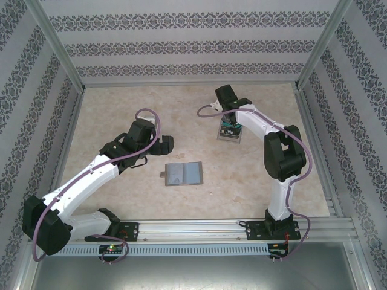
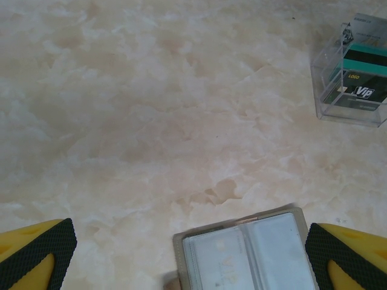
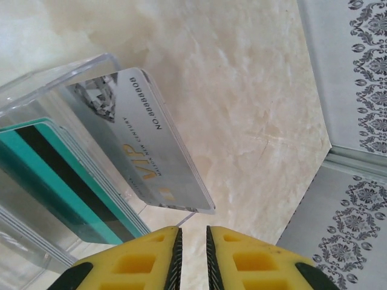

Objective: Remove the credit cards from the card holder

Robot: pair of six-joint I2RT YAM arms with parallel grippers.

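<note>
Yellow fingers of the right gripper [image 3: 193, 235] are standing a sliver apart, pinching nothing, their tips just short of the nearest edge of a silver VIP card [image 3: 142, 142]. That card is leaning tilted in a clear plastic case [image 3: 36, 84] beside green-and-black cards [image 3: 57, 172]. The left gripper [image 2: 190, 257] is hanging with its jaws spread wide, holding nothing, above the marbled table [image 2: 151, 109]. The card holder [image 2: 242, 254] is lying unfolded and flat under it, pale halves facing up, between the two arms and well apart from the case.
</note>
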